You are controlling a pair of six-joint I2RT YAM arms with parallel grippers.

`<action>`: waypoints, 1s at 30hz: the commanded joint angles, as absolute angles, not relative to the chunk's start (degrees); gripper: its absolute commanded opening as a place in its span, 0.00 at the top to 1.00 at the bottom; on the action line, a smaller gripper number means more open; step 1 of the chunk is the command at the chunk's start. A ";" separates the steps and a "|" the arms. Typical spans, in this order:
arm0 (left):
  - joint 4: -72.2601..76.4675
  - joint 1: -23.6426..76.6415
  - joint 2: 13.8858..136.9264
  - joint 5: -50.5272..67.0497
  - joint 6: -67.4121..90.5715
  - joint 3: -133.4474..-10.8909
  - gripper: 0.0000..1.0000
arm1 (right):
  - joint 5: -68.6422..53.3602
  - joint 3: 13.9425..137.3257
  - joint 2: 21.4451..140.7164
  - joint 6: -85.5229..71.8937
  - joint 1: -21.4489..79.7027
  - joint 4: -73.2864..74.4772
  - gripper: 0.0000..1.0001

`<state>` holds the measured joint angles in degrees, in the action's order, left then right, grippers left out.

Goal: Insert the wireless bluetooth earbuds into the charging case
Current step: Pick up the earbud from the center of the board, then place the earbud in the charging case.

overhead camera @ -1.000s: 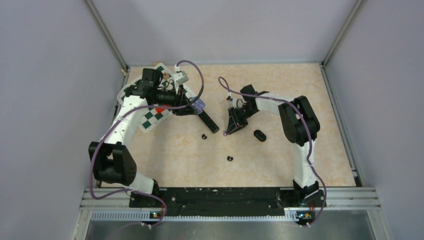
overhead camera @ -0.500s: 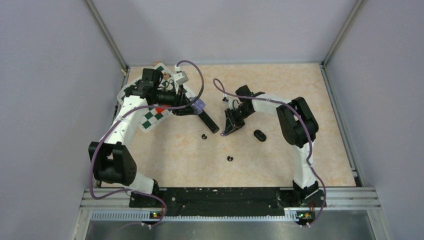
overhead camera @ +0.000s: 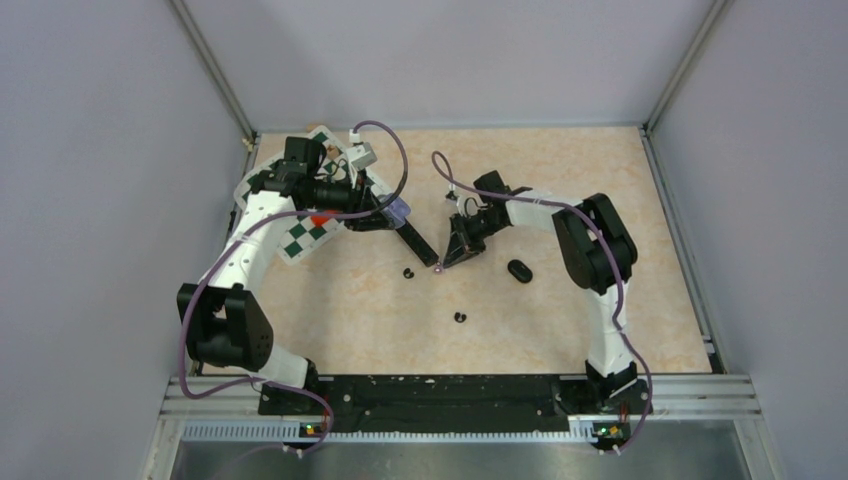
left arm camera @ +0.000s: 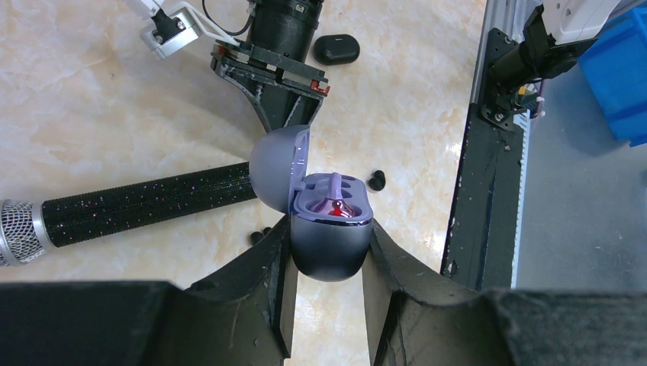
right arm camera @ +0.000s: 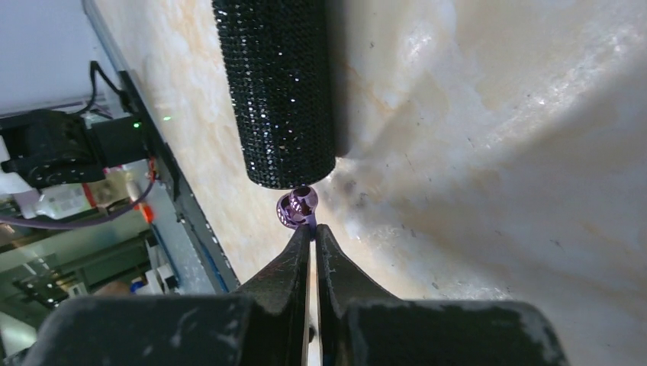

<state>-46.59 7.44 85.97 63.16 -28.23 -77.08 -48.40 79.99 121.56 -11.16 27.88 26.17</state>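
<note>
The right gripper (right arm camera: 311, 232) has its jaws nearly pressed together, nipping a purple earbud (right arm camera: 297, 207) at the very tips, right against the end of the microphone (right arm camera: 278, 91). The left gripper (left arm camera: 328, 232) clamps the purple case (left arm camera: 332, 263) between its jaws, lid open. The pick-up looks to be the step in hand, so next the bud needs lifting clear and lining up carefully over a free socket.
</note>
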 commanded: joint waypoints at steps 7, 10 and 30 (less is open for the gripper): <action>-45.92 7.56 83.67 64.42 -28.53 -76.89 1.00 | -53.30 78.42 118.13 -13.49 25.55 21.57 1.00; -45.93 7.56 83.83 64.63 -28.56 -76.89 1.00 | -50.33 78.36 115.11 -11.00 24.62 23.48 1.00; -49.25 13.75 90.66 65.58 -31.43 -77.96 1.00 | -45.51 77.27 94.43 5.07 21.00 26.33 1.00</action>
